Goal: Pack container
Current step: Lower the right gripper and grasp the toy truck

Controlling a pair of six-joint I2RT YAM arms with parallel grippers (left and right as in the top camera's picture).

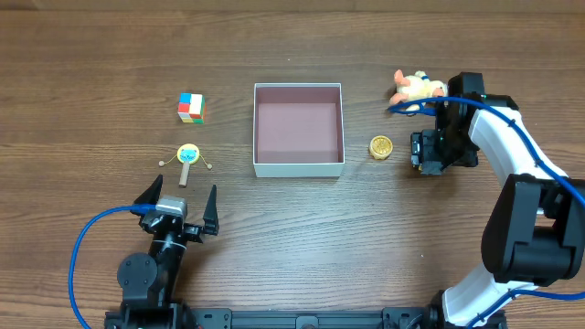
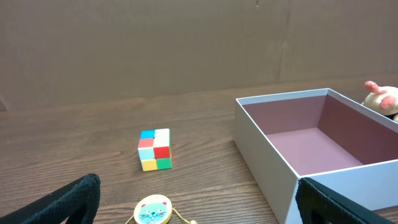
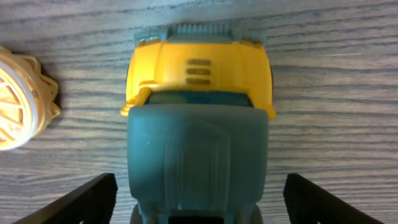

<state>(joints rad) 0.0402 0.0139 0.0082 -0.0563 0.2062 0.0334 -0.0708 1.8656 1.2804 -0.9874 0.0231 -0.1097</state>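
Note:
The container (image 1: 297, 128), a square white-walled box with a mauve inside, sits empty mid-table; it also shows in the left wrist view (image 2: 264, 155). My right gripper (image 1: 426, 152) is open to its right, low over the table. In the right wrist view its fingers (image 3: 199, 202) straddle a yellow and teal toy car (image 3: 199, 93), starting to close on it. My left gripper (image 1: 179, 203) is open and empty near the front edge. A cat-face rattle drum (image 1: 188, 156) lies just ahead of it, between the fingers (image 2: 196, 205) in the left wrist view (image 2: 154, 210).
A multicoloured cube (image 1: 191, 107) (image 2: 155, 149) lies left of the container. A round yellow lattice toy (image 1: 381, 147) (image 3: 18, 109) lies between the container and my right gripper. A pink plush toy (image 1: 416, 88) (image 2: 382, 96) lies behind the right gripper.

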